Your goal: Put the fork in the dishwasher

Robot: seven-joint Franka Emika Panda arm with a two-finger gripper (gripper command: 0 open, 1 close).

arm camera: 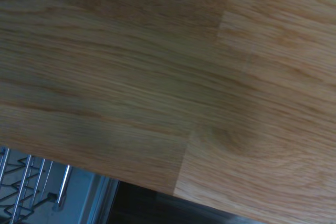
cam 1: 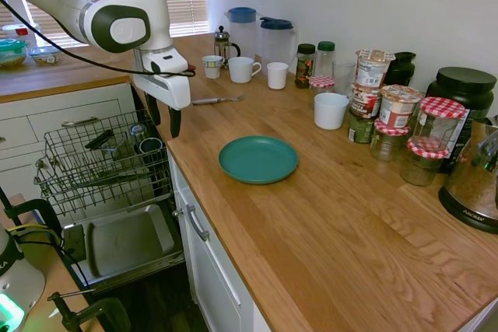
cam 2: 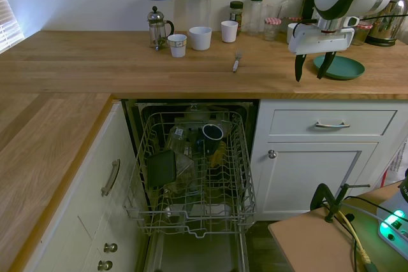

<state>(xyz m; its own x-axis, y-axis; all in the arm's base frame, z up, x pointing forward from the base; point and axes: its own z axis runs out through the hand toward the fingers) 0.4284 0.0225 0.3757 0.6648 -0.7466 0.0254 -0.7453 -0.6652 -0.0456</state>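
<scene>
Clearly the claw point(cam 2: 310, 66) hung empty, its two fingers spread, above the counter point(cam 2: 127, 62) edge beside the teal plate point(cam 1: 258, 159). One fork point(cam 2: 236, 62) lay flat on the counter, well apart from the claw, off toward the cups and further in from the edge; its long axis ran roughly from the wall toward the front edge, tines pointing at the wall. One dishwasher point(cam 2: 194, 176) stood open below with its rack point(cam 1: 101, 162) pulled out. I counted three white cups point(cam 2: 200, 37) and two jugs point(cam 2: 196, 8); the only arm would need to travel sideways first
</scene>
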